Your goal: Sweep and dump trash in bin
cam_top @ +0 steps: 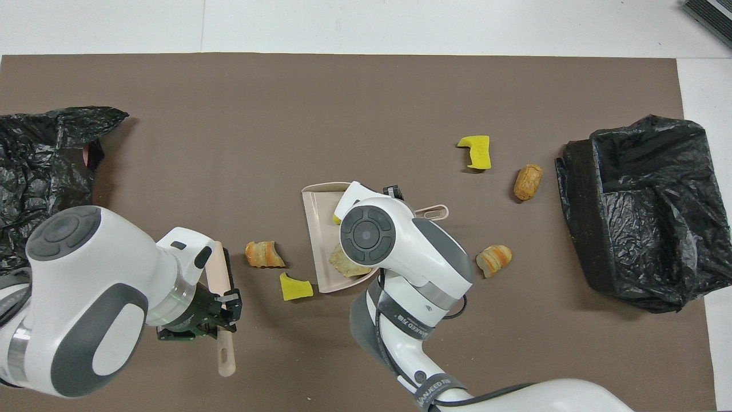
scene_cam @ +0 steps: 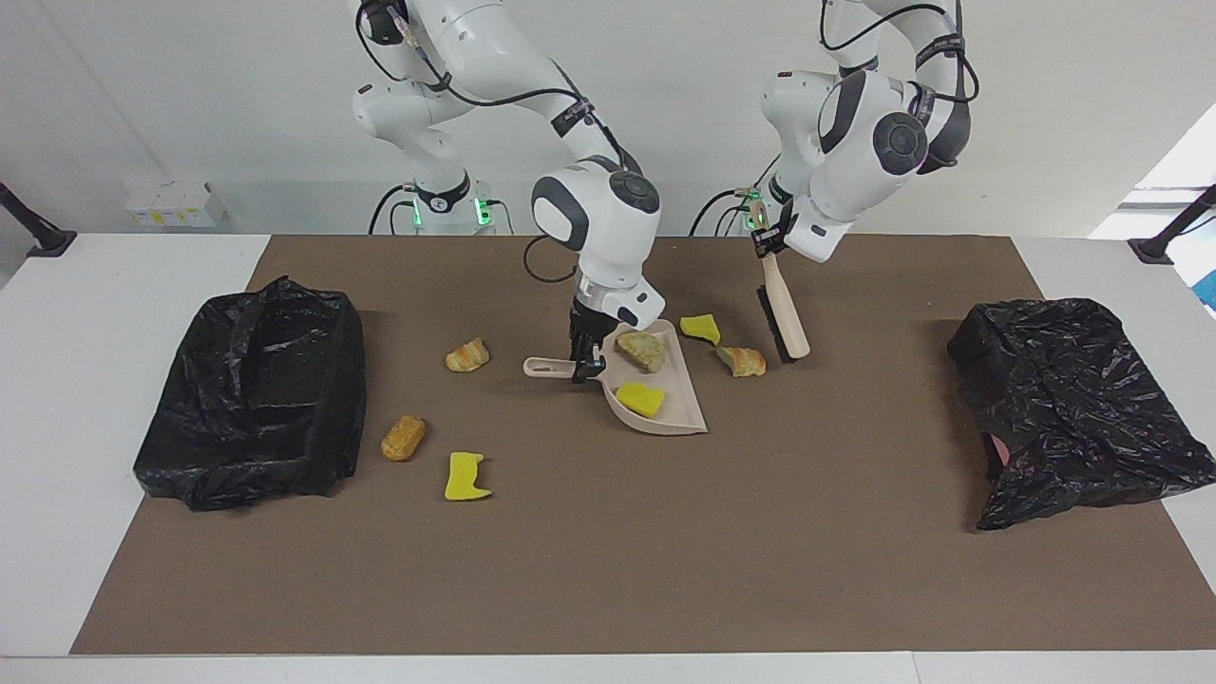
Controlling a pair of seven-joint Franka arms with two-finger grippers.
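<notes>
Our right end effector point(scene_cam: 586, 366) is clamped on the dustpan point(scene_cam: 665, 408) handle; our left end effector point(scene_cam: 760, 237) grips the brush point(scene_cam: 784, 323), trash point(scene_cam: 742, 361) beside its bristles.

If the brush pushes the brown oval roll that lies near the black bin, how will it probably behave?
The brown roll looks rounded and oval, so it may roll or turn aside rather than slide straight. It is small and bread-like, so probably light: a gentle push from the brush should move it. The brown mat looks matte, so it may grip somewhat.
</notes>
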